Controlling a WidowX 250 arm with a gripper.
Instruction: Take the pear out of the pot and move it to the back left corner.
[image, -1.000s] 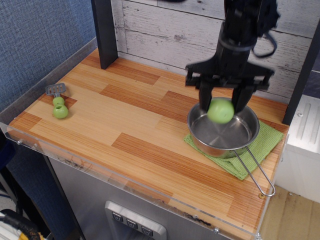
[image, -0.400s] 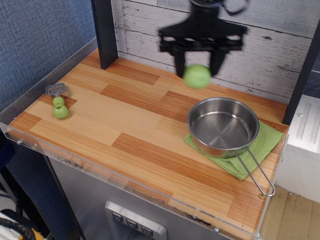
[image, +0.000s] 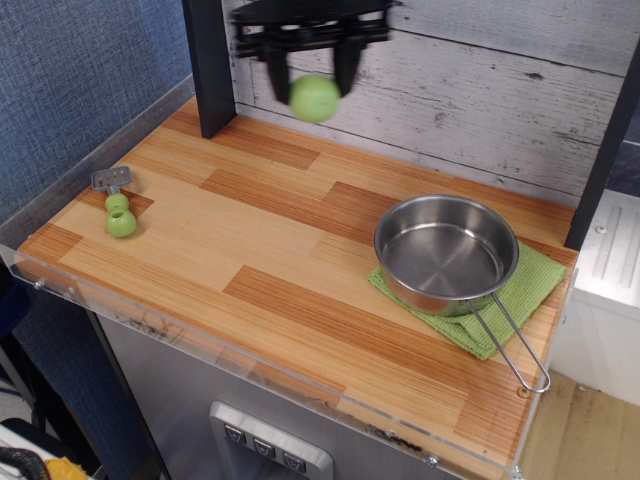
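My black gripper (image: 312, 75) hangs high over the back of the table, near the black post (image: 208, 65) of the back left corner (image: 205, 125). It is shut on the light-green pear (image: 315, 98), which hangs in the air between the two fingers, well above the wood. The shiny steel pot (image: 446, 253) stands empty at the right on a green cloth, its wire loop handle pointing to the front right. The gripper is far to the left of the pot.
A small green two-ball toy with a grey metal head (image: 118, 208) lies at the left edge. A green cloth (image: 525, 285) lies under the pot. A whitewashed plank wall runs along the back, a blue wall at the left, and a second black post (image: 608, 140) at the right.
The gripper lifted the pear out of the pot and carried it up and to the left, from over the pot to near the back left post. The pot is empty.
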